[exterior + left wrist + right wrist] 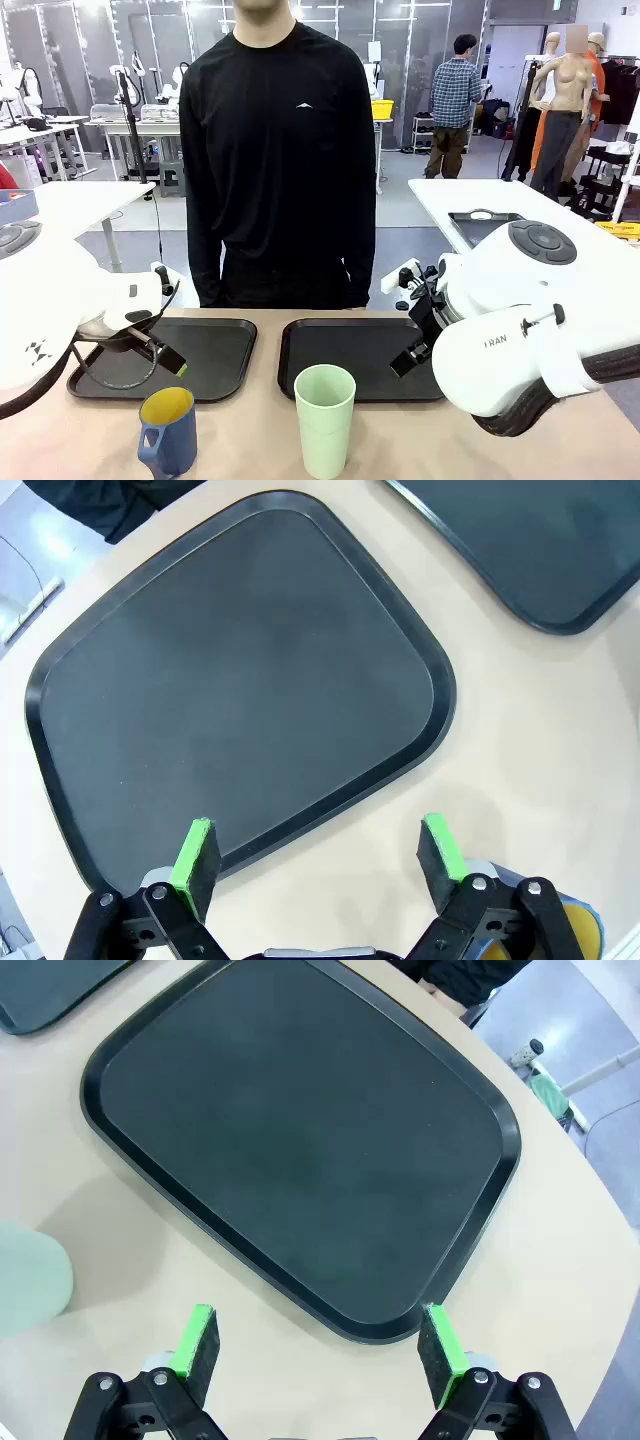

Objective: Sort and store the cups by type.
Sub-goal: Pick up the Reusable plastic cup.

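- Front view: a pale tabletop (pixel 250 440) spans the near side, and a person (pixel 280 150) in a black long-sleeved top stands at its far edge with arms hanging down.
- Left arm (pixel 50 300) comes in from the robot's left and right arm (pixel 520 330) from its right; both white bodies hang low over the outer ends of the tabletop.
- Two dark, rounded-corner trays lie side by side in front of the person with a narrow strip of tabletop between them: the left tray (pixel 215 350) and the right tray (pixel 350 345). Both are bare inside.
- The tumbler (pixel 324 420), pale mint green and without a handle, stands upright on the bare tabletop just on the robot's side of the right tray, by that tray's left end (in the right wrist view its lower part shows at the picture's left edge (pixel 30 1280)).
- The mug (pixel 168 430), dark blue with a yellow inside, stands upright on the tabletop on the robot's side of the left tray, apart from the tumbler, with its handle turned toward the robot's left.
- The left pincer (pixel 320 845) hovers over the left tray's near rim with its green-padded fingers spread wide and nothing between them; the mug sits just beside one finger.
- The right pincer (pixel 320 1330) hovers over a near corner of the right tray, with its fingers likewise wide apart and holding nothing.
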### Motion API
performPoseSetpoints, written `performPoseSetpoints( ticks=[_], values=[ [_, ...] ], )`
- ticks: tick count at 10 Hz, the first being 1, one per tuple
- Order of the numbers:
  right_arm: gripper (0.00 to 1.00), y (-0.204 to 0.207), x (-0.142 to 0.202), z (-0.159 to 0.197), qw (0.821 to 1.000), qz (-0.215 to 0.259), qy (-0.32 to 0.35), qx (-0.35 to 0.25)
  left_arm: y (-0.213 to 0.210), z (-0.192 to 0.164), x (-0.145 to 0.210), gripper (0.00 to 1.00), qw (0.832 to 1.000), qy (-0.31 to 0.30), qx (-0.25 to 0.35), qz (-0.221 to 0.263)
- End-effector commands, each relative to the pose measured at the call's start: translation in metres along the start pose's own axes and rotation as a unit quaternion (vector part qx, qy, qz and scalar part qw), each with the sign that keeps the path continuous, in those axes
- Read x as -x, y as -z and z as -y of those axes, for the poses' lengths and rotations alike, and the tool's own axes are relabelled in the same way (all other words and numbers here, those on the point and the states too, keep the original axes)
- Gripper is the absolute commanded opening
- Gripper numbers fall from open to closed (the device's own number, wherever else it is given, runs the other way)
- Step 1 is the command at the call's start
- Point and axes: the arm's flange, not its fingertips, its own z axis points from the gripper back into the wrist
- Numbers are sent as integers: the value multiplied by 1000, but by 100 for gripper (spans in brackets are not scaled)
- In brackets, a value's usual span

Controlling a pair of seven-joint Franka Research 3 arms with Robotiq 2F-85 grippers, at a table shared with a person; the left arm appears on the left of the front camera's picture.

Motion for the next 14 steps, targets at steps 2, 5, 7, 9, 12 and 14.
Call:
performPoseSetpoints(
  ticks=[2, 5, 7, 9, 12, 14],
  values=[
    [100, 0, 0, 0, 1000, 0, 0, 0, 0, 0, 0, 100, 1000, 0, 0, 0],
    [100, 0, 0, 0, 1000, 0, 0, 0, 0, 0, 0, 100, 1000, 0, 0, 0],
    [100, 0, 0, 0, 1000, 0, 0, 0, 0, 0, 0, 100, 1000, 0, 0, 0],
    [100, 0, 0, 0, 1000, 0, 0, 0, 0, 0, 0, 100, 1000, 0, 0, 0],
    [100, 0, 0, 0, 1000, 0, 0, 0, 0, 0, 0, 100, 1000, 0, 0, 0],
    [100, 0, 0, 0, 1000, 0, 0, 0, 0, 0, 0, 100, 1000, 0, 0, 0]
  ],
)
